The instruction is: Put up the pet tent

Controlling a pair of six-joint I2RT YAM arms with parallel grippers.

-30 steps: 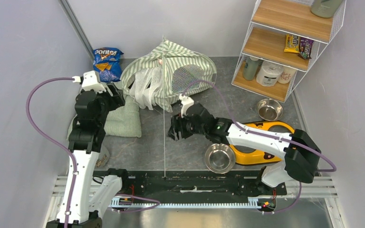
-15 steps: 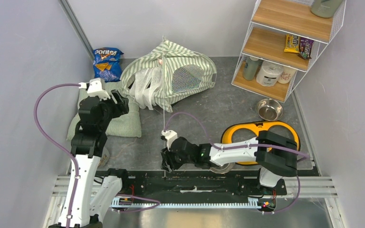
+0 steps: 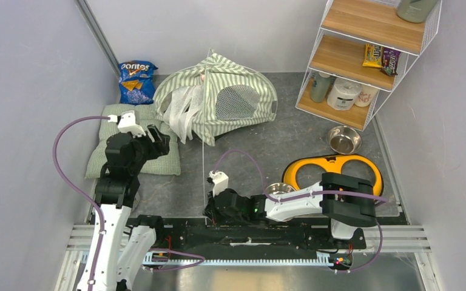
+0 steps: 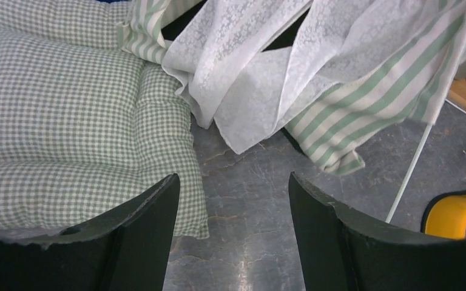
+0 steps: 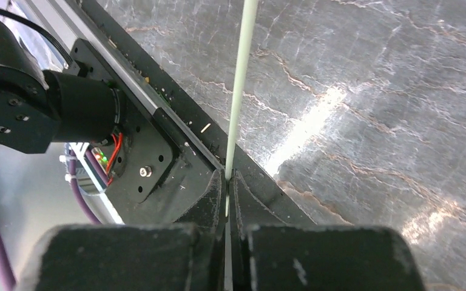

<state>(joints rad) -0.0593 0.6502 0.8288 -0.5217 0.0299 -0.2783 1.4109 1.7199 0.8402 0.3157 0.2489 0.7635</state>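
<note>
The pet tent (image 3: 218, 100), green-and-white striped with white mesh panels, sits slumped at the back of the table. A thin pale pole (image 3: 203, 170) runs from it down to the near edge. My right gripper (image 3: 210, 212) is low at that near edge, shut on the pole's end. In the right wrist view the pole (image 5: 243, 73) passes straight into the closed jaws of my right gripper (image 5: 228, 182). My left gripper (image 3: 161, 142) hangs open over the right edge of the cushion, empty. Its wrist view shows my left gripper (image 4: 230, 206) above bare floor, with tent fabric (image 4: 364, 103) and pole (image 4: 409, 176) beyond.
A pale green checked cushion (image 3: 136, 148) lies left of the tent. A Doritos bag (image 3: 136, 79) stands behind it. A yellow double-bowl holder (image 3: 334, 173) and a steel bowl (image 3: 344, 139) are at right, below a wire shelf (image 3: 364, 54). A black rail (image 3: 249, 233) lines the near edge.
My right gripper travelled down along the pole to the near edge and shut on its end. The pole now leans slightly left and the tent has shifted. My left arm drifted nearer.
</note>
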